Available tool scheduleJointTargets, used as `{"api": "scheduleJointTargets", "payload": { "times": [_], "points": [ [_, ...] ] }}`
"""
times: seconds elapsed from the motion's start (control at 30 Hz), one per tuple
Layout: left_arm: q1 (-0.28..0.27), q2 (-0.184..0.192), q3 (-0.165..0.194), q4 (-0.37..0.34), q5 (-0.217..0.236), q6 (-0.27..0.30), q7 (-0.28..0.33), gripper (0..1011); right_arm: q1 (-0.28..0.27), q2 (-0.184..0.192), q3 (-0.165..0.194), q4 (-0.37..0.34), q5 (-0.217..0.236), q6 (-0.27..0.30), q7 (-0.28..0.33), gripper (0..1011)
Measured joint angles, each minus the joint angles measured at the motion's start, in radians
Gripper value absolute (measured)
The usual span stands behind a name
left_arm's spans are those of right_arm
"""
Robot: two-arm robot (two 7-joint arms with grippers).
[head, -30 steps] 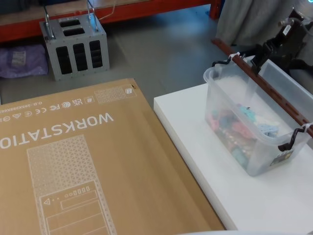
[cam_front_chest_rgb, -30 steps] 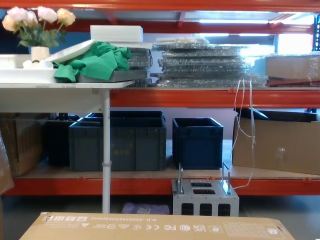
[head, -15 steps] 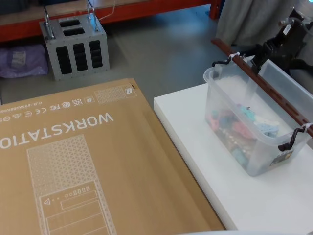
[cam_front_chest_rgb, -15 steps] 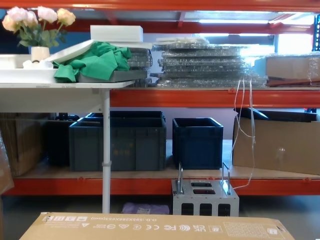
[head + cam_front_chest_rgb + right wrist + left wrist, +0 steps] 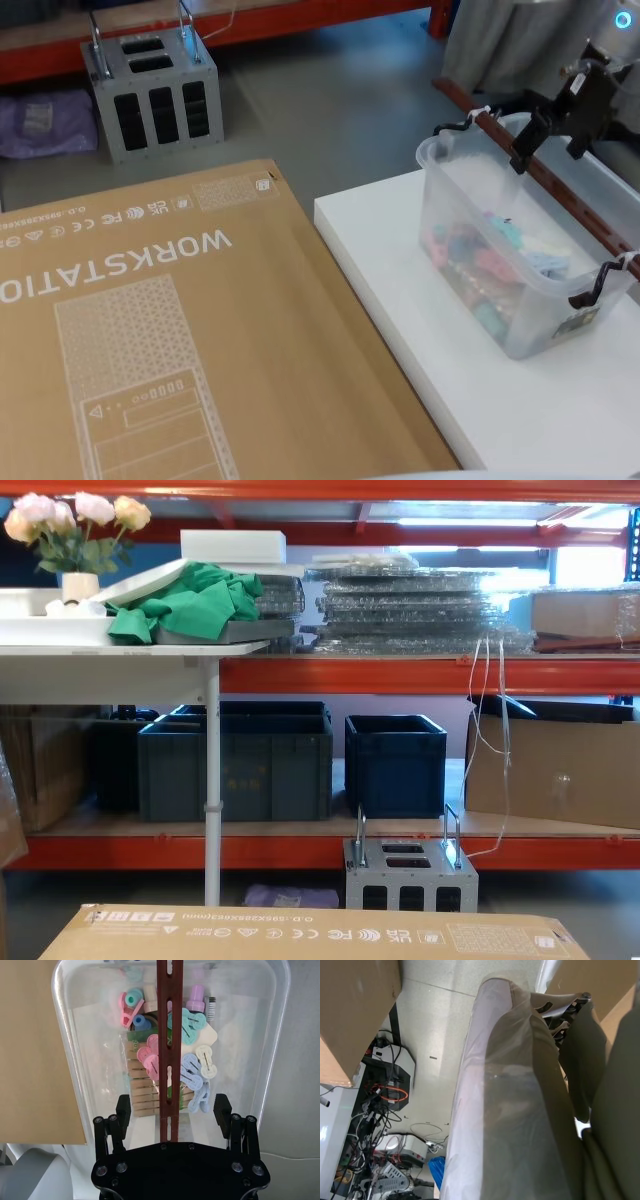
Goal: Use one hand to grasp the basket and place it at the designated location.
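Observation:
The basket [image 5: 520,330], a translucent white tub holding pastel clothes pegs, stands on the white table [image 5: 400,290] at the right. Its dark reddish-brown slotted handle [image 5: 565,200] runs lengthwise over it, with white zip ties at the ends. My right gripper [image 5: 550,140] hovers over the far end of the handle. In the right wrist view the gripper [image 5: 172,1109] is open, one black finger on each side of the handle [image 5: 169,1035] and neither touching it. The basket's rim [image 5: 67,1050] curves around the pegs below. My left arm hangs parked beside the body, over floor and cables.
A large cardboard box [image 5: 150,320] printed WORKSTATION lies left of the table, and its edge [image 5: 320,935] shows low in the chest view. A grey metal box with steel handles [image 5: 155,95] sits on the floor beyond. Grey cloth hangs behind the basket. Dark crates [image 5: 240,760] fill the shelf.
My right gripper has shifted over the handle's far end and turned, so that its fingers straddle the bar. The basket has not moved.

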Motion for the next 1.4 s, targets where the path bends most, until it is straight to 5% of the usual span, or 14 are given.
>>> {"api": "scheduleJointTargets", "payload": {
  "times": [0.8, 1.4],
  "points": [
    [0.000, 0.000, 0.000, 0.000, 0.000, 0.000, 0.000, 0, -0.008, -0.032, -0.021, 0.045, -0.027, -0.035, -0.001, 1002],
    [0.000, 0.000, 0.000, 0.000, 0.000, 0.000, 0.000, 0, -0.010, -0.086, -0.077, 0.102, -0.040, -0.062, 0.020, 1001]
  ]
}}
